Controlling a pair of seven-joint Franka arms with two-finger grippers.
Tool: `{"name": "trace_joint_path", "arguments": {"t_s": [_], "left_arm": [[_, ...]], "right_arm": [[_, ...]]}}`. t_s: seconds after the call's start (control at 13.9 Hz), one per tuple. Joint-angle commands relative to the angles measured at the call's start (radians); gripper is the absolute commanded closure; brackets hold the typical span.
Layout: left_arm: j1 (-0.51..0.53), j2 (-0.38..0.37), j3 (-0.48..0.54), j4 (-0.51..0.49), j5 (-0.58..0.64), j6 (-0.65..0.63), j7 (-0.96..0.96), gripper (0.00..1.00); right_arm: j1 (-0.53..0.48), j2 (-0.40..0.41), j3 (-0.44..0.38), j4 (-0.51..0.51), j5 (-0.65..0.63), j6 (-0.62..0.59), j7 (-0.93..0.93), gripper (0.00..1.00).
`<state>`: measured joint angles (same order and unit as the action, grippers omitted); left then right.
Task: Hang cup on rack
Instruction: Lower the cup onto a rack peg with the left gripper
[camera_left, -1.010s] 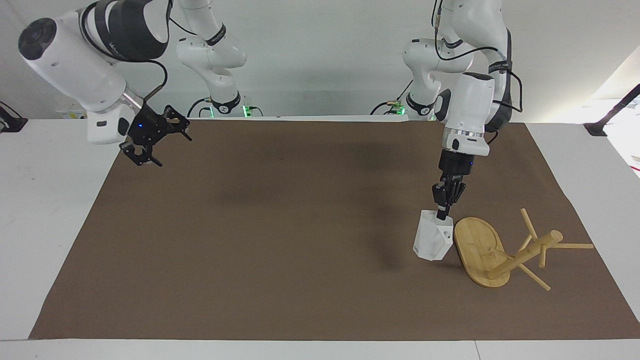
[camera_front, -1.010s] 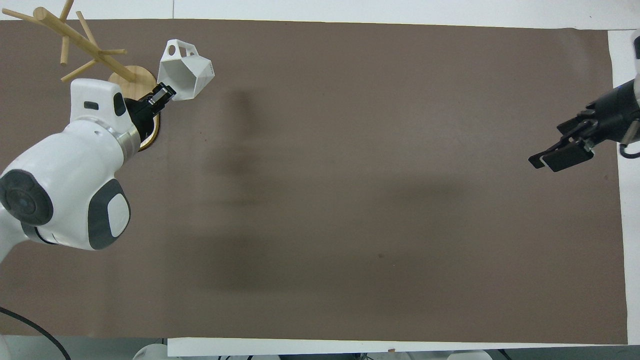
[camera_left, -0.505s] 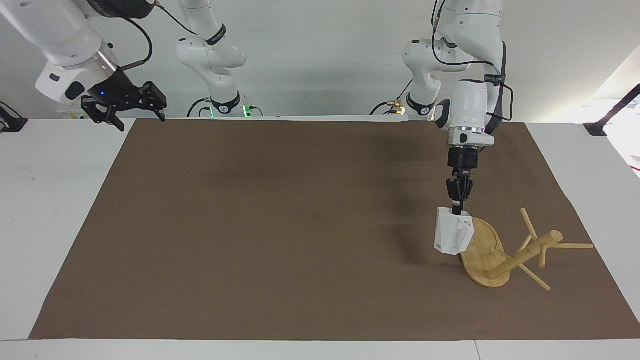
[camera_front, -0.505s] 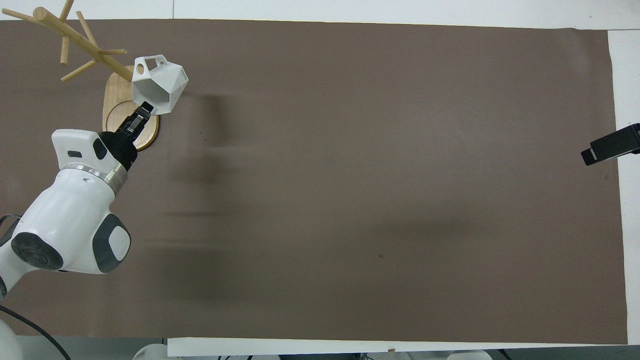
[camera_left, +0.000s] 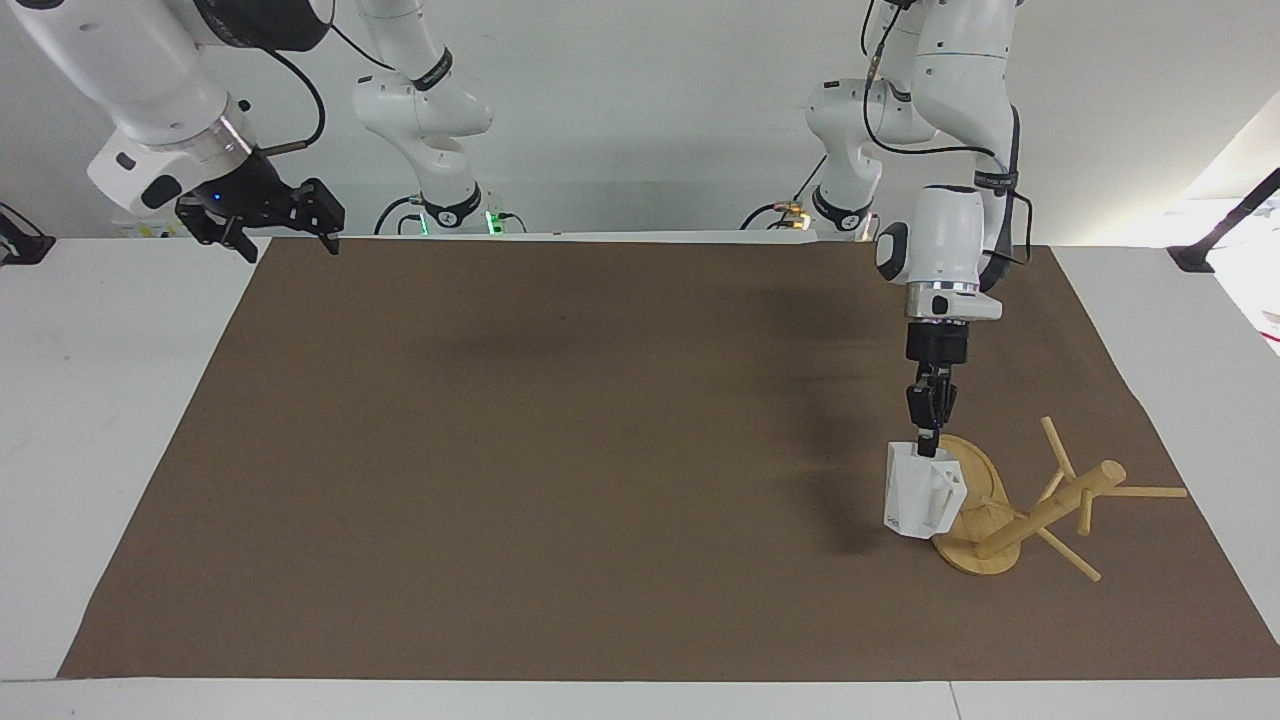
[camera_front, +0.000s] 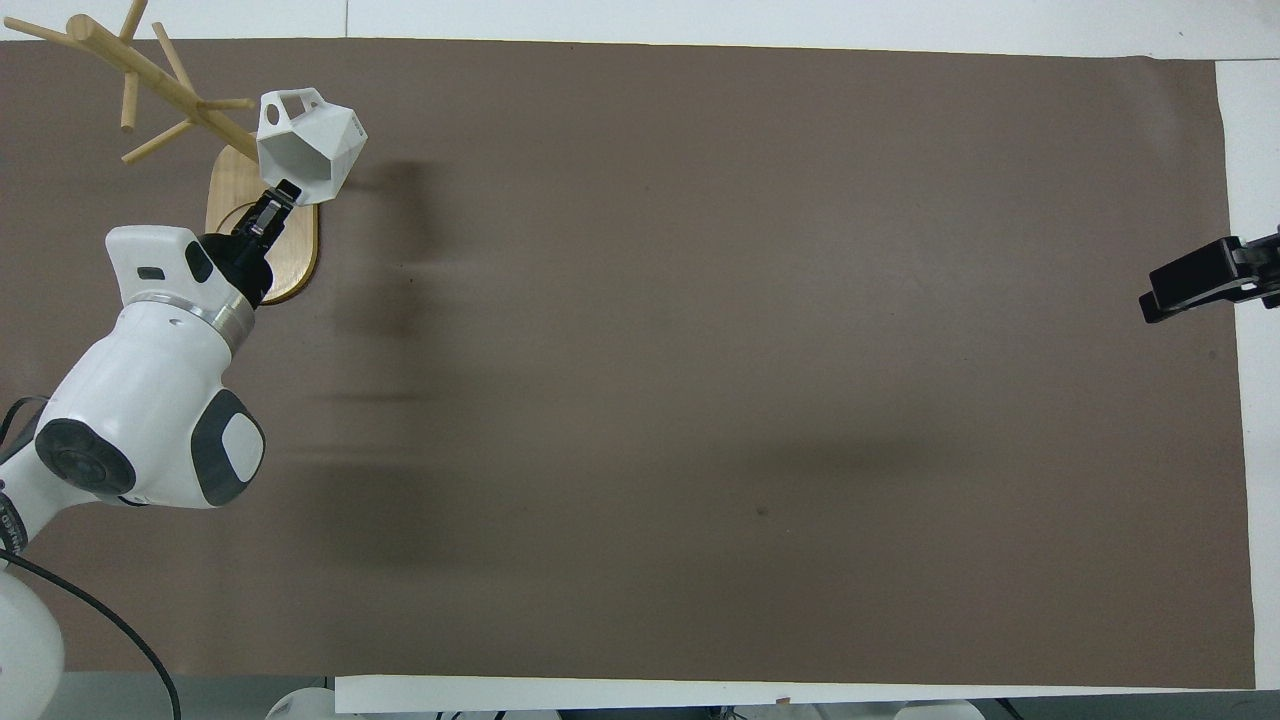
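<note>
Overhead view first: the left gripper (camera_front: 283, 190) is clamped tight on the rim of the cup (camera_front: 310, 148) and has it lifted off the brown mat (camera_front: 700, 350), hanging over the rack (camera_front: 262, 240). From the facing view, the cup (camera_left: 922, 492) dangles just below the gripper's tips (camera_left: 930, 442), its squarish handle loop turned toward the rack's post, and it hangs over the base (camera_left: 975, 500) at the edge nearer the middle of the table. I cannot tell whether it brushes the base or clears it.

What catches the eye is that the rack (camera_left: 1040, 510) stands upright. Its oval base lies flat on the mat, and the post with its thin pegs rises at the left arm's end of the table, the pegs sticking out in the air above the mat. So it sits at that end, farther from the robots than the gripper's wrist.

As for progress, I'd judge the pick-up done and the carry nearly done; the hanging itself is not. No peg passes through the handle yet. What remains is lining the loop up with a peg and sliding it on, which looks feasible with the rack standing upright.

Meanwhile the right gripper (camera_left: 262, 215) waits, fingers spread and empty, over the mat's edge at the right arm's end.
</note>
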<state>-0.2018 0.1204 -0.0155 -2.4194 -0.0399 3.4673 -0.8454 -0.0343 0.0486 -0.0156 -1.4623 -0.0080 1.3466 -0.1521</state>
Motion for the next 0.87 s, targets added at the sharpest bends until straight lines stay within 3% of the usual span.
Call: {"name": "trace_joint_path", "arguments": {"t_s": [0.0, 0.79], "left_arm": [[0.027, 0.013, -0.017, 0.022, -0.003, 0.026, -0.009, 1.0], [0.088, 0.041, -0.017, 0.031, -0.008, 0.001, -0.012, 1.0]], "right_arm": [[-0.004, -0.035, 0.006, -0.05, -0.027, 0.028, 0.016, 0.0], [0.005, -0.061, 0.0, -0.089, -0.039, 0.0, 0.009, 0.0]]}}
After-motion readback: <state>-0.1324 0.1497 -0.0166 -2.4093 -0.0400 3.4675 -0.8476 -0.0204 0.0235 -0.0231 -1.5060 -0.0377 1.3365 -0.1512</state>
